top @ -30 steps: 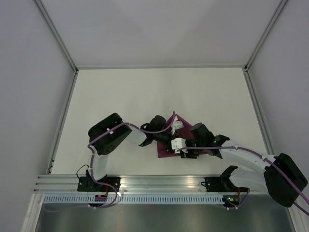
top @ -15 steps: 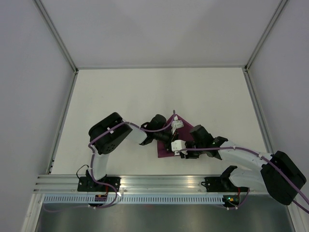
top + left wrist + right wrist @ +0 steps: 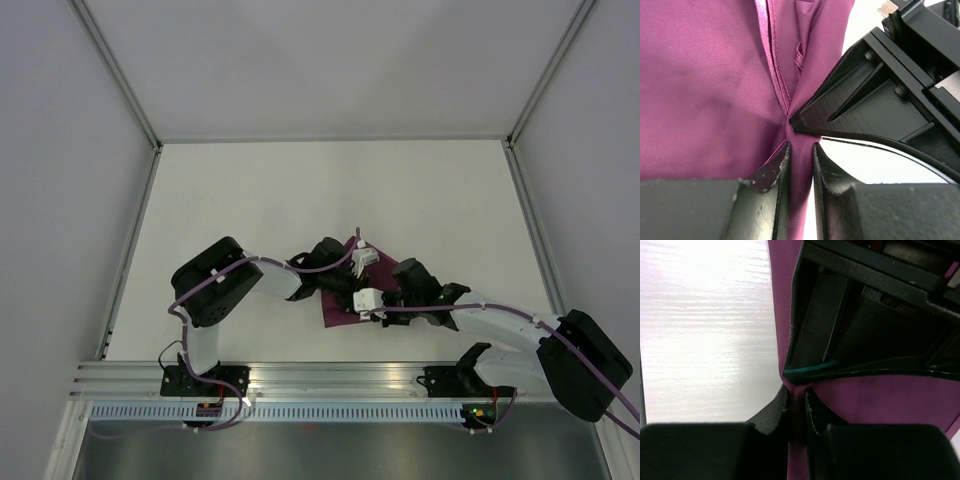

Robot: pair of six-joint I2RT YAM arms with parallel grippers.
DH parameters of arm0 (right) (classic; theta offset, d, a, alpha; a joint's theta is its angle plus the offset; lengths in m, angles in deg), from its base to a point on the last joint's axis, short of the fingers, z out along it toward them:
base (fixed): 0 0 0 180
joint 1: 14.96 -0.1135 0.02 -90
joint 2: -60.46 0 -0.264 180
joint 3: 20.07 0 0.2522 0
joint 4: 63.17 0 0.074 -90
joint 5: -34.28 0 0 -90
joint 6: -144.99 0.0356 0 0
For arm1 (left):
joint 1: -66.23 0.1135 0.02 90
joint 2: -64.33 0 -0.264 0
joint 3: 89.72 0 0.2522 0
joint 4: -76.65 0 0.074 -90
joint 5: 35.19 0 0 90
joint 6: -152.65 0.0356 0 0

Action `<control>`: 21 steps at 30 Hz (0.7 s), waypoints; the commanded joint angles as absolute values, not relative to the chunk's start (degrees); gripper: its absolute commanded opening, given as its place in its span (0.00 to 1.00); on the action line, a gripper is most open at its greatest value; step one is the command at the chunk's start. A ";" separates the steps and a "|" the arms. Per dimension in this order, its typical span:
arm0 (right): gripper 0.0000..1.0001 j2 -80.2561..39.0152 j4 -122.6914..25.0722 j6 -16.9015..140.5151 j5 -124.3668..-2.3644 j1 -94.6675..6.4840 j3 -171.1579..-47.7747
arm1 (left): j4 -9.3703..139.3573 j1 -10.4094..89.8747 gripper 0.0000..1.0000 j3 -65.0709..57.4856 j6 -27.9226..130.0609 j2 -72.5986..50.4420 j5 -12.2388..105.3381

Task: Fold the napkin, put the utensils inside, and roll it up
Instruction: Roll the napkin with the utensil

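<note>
Top external: both grippers pinching napkin

Top external: napkin point(image 3: 338, 312) lies on table point(image 3: 250, 200) near the arm bases. Left gripper point(image 3: 346, 288) and right gripper point(image 3: 362, 304) meet over it.
Left wrist: left gripper point(image 3: 801, 152) clenched on a napkin point(image 3: 710, 80) fold.
Right wrist: right gripper point(image 3: 796, 402) grasping the napkin point(image 3: 890, 400) edge.

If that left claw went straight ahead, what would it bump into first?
Almost at once the right gripper: its black fingertips sit just beyond the napkin fold the left gripper pinches, though depth is unclear.
</note>
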State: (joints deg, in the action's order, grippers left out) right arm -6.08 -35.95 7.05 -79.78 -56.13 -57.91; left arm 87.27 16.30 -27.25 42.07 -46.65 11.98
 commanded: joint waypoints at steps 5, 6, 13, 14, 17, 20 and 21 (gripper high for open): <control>0.01 -8.97 -33.32 7.71 -80.07 -56.45 -58.09 | 80.03 17.72 0.27 -28.59 44.02 -40.01 25.10; 0.00 -9.23 -32.97 7.62 -80.24 -56.36 -58.26 | 80.03 17.72 0.27 -29.02 44.54 -39.39 26.50; 0.01 -11.96 -30.51 6.83 -82.53 -55.31 -60.46 | 83.28 18.07 0.28 -33.42 45.86 -31.66 32.66; 0.00 -12.74 -29.81 6.74 -82.88 -54.87 -60.81 | 83.98 18.07 0.28 -34.64 46.12 -30.34 33.36; 0.00 -15.03 -27.53 6.04 -84.63 -53.90 -62.74 | 86.53 18.07 0.29 -37.01 46.74 -25.68 36.70; 0.01 -18.10 -24.28 4.90 -87.27 -52.59 -65.47 | 89.25 17.98 0.29 -40.26 47.62 -21.99 39.68; 0.00 -18.98 -23.31 4.55 -88.06 -52.06 -66.34 | 90.39 18.07 0.29 -41.41 47.79 -20.94 41.43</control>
State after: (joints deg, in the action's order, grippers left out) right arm -15.20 -31.84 6.02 -84.43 -53.12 -65.01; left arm 85.24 18.03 -38.53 44.37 -24.47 35.52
